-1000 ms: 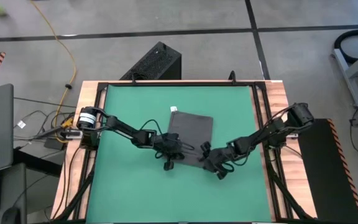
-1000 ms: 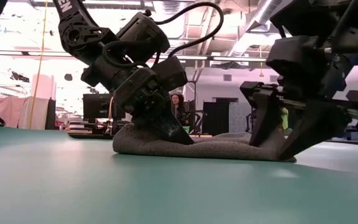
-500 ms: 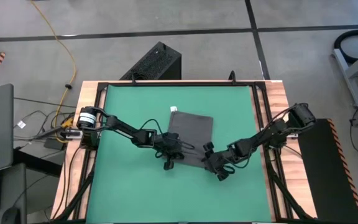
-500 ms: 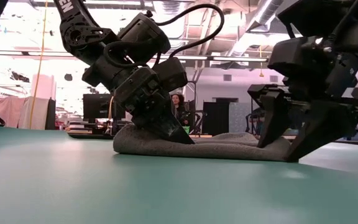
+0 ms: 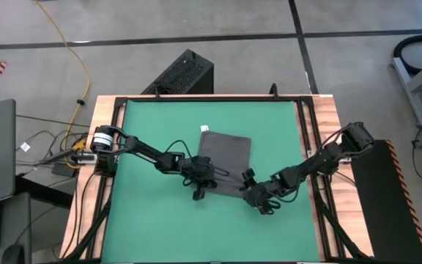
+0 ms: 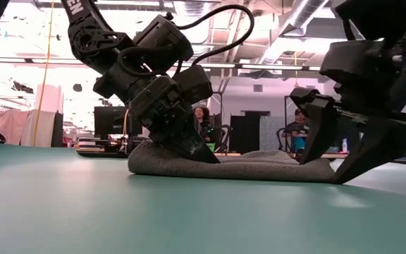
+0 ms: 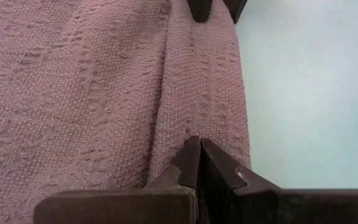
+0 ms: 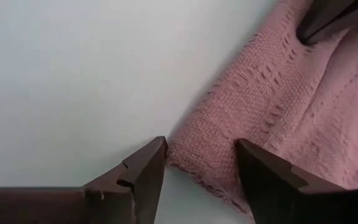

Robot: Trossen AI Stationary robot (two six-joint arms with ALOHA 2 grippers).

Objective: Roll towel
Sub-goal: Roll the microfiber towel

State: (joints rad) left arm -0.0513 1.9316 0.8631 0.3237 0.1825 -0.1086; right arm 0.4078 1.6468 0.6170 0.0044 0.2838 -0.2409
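Towel [image 5: 224, 154] is what you find near the middle of the green mat [image 5: 145, 220] from above, dark grey, its small white tag [image 5: 205, 129] at the edge away from the arms. Your left gripper [image 5: 198, 180] sits on one near corner of the towel, your right gripper [image 5: 253, 189] just off the other near corner.

Looking level across the mat, you see the towel [image 6: 231, 168] lying with a low rolled hump along its near edge. The left gripper [image 6: 189, 147] presses into that hump; the right gripper [image 6: 337, 152] stands at the towel's end with fingers spread.

Past your left wrist, the fingers [image 7: 191, 163] are pinched together on the towel's [image 7: 92, 93] rolled fold.

Past your right wrist, the fingers [image 8: 148, 165] stand apart, straddling the towel's [image 8: 272, 106] corner without clamping it.
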